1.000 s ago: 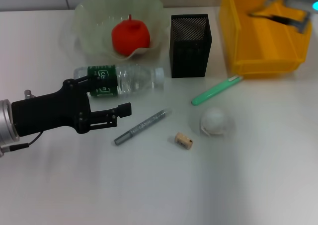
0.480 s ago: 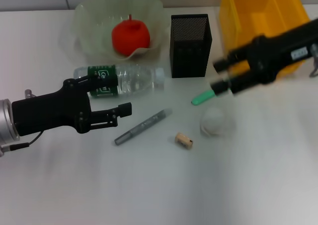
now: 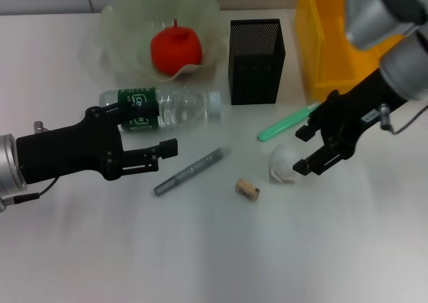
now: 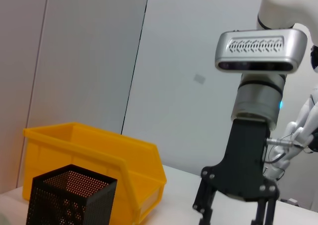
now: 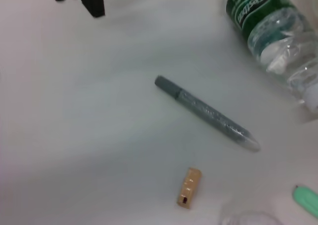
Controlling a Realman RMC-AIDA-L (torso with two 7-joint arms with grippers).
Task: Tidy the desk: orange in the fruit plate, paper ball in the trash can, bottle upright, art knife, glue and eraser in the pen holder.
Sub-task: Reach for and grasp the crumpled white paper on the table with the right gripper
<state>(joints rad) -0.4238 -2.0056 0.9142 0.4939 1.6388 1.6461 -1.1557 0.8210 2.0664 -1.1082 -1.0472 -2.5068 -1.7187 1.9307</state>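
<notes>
Paper-ball step in hand: right claw, released, nears the paper ball on the desk; next, clench and carry to the trash can.

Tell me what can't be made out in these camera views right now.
- Trash can interior: head view, blocked by the right arm and cut by the top edge.
- Paper ball: head view, its far side is covered by the open right gripper.
- Pen holder contents: head view, dark mesh hides them.
- Left gripper: its fingers are absent from the left wrist view.
</notes>
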